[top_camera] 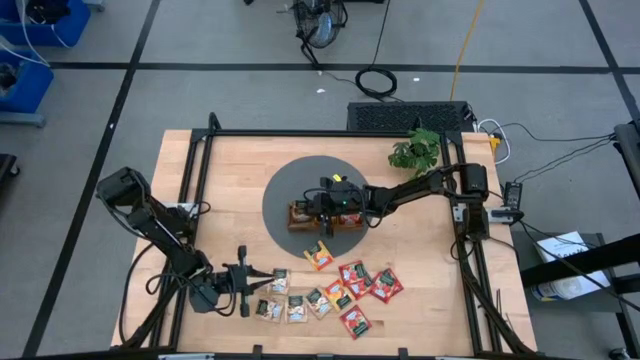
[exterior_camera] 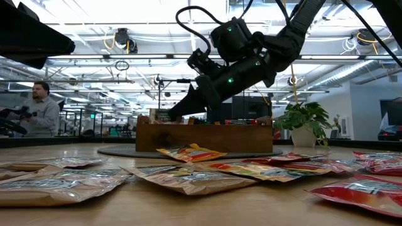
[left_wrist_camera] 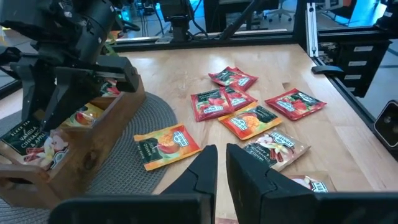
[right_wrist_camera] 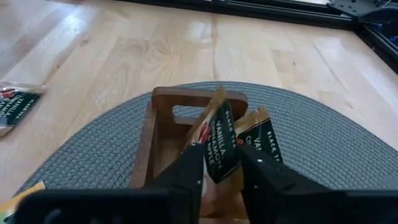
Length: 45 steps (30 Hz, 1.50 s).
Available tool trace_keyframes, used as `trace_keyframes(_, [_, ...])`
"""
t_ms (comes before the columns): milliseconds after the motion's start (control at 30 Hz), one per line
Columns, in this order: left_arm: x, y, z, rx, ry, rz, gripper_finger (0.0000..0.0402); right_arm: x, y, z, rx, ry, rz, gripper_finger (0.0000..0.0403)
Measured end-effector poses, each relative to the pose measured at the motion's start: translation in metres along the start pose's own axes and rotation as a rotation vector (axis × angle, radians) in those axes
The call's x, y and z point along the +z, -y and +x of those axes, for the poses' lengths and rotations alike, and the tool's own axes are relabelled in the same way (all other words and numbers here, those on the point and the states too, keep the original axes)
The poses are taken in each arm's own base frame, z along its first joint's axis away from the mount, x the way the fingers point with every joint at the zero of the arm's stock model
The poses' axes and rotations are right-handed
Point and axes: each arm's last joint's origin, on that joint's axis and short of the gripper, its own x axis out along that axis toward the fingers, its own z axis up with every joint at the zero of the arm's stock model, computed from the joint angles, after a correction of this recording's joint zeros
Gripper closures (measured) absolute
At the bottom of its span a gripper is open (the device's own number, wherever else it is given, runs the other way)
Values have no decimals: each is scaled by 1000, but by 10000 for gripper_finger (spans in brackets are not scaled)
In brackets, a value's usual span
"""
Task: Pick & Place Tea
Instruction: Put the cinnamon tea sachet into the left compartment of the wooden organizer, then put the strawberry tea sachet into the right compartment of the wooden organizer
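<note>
Several red, orange and green-labelled tea sachets (top_camera: 330,292) loose on table (top_camera: 420,290).

Even overhead light, soft shadows. Low view: ceiling lamps (exterior_camera: 122,39) glare, near sachets (exterior_camera: 188,179) blurred, right arm (exterior_camera: 239,56) backlit.

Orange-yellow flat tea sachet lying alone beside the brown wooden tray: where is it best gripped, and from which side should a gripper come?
Probably from straight above, pinching one thin edge: the orange-yellow sachet lies flat, partly on the grey round mat, with free space around. The left gripper waits nearest; the right gripper holds a dark green sachet over the wooden tray.
</note>
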Motion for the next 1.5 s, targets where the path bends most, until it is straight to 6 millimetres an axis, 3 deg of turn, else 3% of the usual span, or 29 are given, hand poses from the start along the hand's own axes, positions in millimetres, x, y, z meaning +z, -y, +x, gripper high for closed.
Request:
trace_keyframes(367, [1, -3, 4, 13, -1, -67, 360, 4, 0, -2, -7, 19, -7, 228])
trace_keyframes(533, [1, -3, 6, -23, -21, -76, 360, 24, 3, -17, -15, 56, -16, 212])
trace_keyframes(867, [0, -2, 4, -35, -22, -48, 360, 38, 3, -42, 12, -11, -36, 230])
trace_keyframes(1000, [-1, -2, 5, -52, -43, -9, 360, 40, -16, -64, 165, 67, -89, 268])
trace_keyframes(1133, [-5, -1, 7, -67, -56, 5, 360, 19, -45, -95, 252, 99, -161, 327])
trace_keyframes(1267, [-3, 2, 21, -104, -34, -94, 360, -10, -73, -136, 315, 157, -251, 389])
trace_keyframes(1400, [8, 10, 61, -143, -106, -39, 360, -33, -91, -173, 294, 224, -281, 392])
trace_keyframes(1500, [31, 15, 100, -183, -154, 63, 360, -44, -99, -193, 304, 263, -275, 392])
